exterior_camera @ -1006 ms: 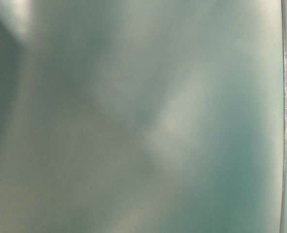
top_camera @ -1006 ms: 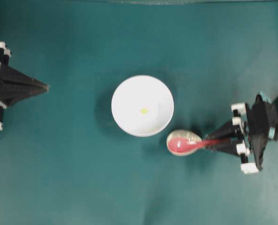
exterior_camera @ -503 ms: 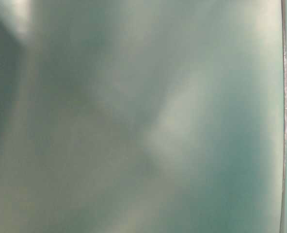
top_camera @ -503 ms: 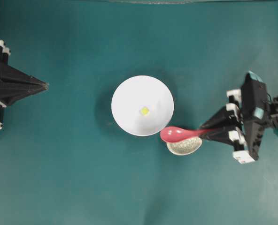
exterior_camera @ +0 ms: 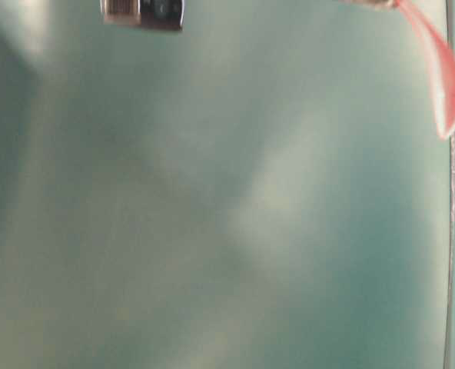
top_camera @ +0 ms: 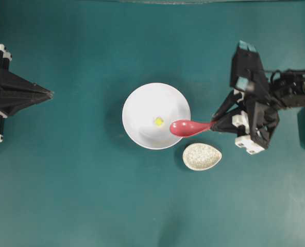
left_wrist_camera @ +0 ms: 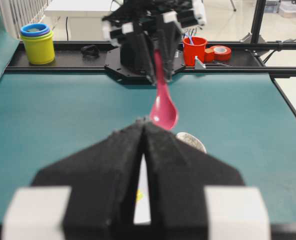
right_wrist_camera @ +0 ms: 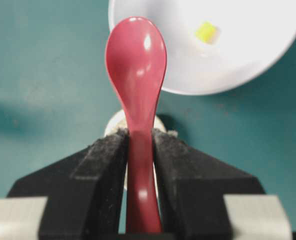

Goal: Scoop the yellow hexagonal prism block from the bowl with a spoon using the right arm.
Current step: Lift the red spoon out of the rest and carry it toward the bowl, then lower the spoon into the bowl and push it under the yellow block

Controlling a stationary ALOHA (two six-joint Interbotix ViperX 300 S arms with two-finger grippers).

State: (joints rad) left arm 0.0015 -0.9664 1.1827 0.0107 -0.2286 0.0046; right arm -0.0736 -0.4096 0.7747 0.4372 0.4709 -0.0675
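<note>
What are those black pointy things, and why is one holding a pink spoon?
They are two robot arms, each ending in a two-fingered hand. One picture looks down from above, one sits low at table level and is mostly blur, and two come from cameras on the wrists. From above, the right hand grips a pink spoon by its handle, its head over the edge of a white bowl. A tiny yellow block lies in the bowl. The speckled spoon rest sits on the green table. The left hand is shut, holding nothing.
</note>
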